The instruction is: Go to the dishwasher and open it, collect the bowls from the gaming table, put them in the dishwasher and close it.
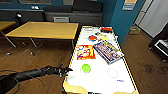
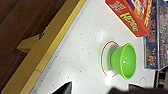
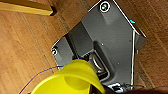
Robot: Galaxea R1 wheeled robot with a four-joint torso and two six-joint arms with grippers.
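A glossy lime-green plastic bowl (image 1: 85, 68) stands upright near the front of the long white-topped, yellow-rimmed gaming surface (image 1: 100, 82); a yellow plastic bowl (image 3: 72, 80) shows in the right wrist view.

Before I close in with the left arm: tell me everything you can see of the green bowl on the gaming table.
The green bowl is bright lime, smooth and glossy like plastic, round with a flared rim and narrower base. It stands upright and looks empty, on the gaming table, near the robot's end, inside a red circle printed on the white top. Only the tabletop touches it. The orange game box lies just beyond it. The left pincer sits at the table's edge, apart from the bowl.
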